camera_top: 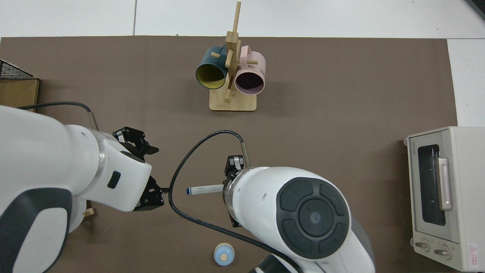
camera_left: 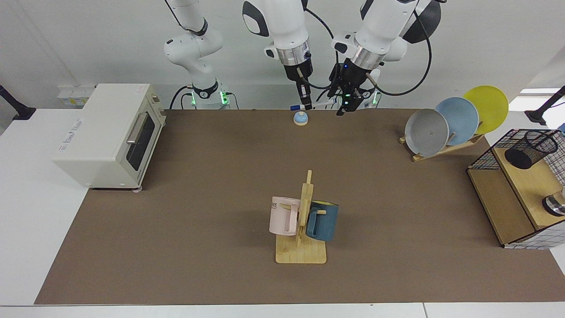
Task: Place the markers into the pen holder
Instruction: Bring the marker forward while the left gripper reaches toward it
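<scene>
**Holding the marker aloft**

Right gripper pinches the white marker level above the mat; left gripper, fingers apart, hangs just beside its tip. The mesh pen holder stands well away on the shelf.

One camera looked from across the table toward both arm bases, taking in its whole width. The other hung overhead, nearer, turned the opposite way round. Both showed the mug rack and toaster oven.
</scene>
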Tool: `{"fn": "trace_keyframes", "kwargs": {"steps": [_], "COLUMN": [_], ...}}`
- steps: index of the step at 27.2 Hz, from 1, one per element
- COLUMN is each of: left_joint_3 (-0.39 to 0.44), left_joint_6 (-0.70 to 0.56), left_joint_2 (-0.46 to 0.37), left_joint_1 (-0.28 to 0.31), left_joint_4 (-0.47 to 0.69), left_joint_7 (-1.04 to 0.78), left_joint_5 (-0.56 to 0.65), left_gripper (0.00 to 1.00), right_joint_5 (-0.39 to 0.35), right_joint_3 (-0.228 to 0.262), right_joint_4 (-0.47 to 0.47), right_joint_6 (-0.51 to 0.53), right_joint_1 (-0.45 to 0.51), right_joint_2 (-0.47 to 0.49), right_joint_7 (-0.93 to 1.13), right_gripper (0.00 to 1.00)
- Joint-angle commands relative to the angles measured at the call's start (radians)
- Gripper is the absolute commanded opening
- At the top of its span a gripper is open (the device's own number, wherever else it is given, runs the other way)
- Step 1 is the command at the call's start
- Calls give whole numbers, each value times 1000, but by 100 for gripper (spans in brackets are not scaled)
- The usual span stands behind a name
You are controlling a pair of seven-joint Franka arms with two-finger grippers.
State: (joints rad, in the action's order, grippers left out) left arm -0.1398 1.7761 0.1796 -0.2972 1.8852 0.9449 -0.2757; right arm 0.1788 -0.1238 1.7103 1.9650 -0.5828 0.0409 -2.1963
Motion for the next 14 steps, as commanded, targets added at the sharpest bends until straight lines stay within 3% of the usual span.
{"fn": "trace_keyframes", "kwargs": {"steps": [1, 5, 8, 9, 14], "left_joint_3": [6, 3, 3, 2, 2], "left_joint_6": [52, 60, 71, 71, 69], "left_joint_2": [8, 1, 0, 0, 0], "left_joint_1": [-23, -39, -50, -50, -59], "left_joint_4": [34, 34, 34, 34, 37], "left_joint_7": [-1, -1, -3, -3, -1], "left_joint_5": [-16, -17, -16, -17, -17], "left_gripper": [72, 68, 49, 46, 45], "right_joint_5": [21, 21, 22, 22, 24], "right_joint_3": [0, 1, 1, 1, 1], "right_joint_4": [-24, -23, -23, -23, -23], "right_joint_6": [18, 25, 25, 25, 29], "right_joint_1": [-12, -32, -32, -32, -29], "right_joint_2": [24, 27, 27, 27, 28], "right_joint_7": [-25, -23, -23, -23, -22], "right_gripper": [0, 0, 0, 0, 0]}}
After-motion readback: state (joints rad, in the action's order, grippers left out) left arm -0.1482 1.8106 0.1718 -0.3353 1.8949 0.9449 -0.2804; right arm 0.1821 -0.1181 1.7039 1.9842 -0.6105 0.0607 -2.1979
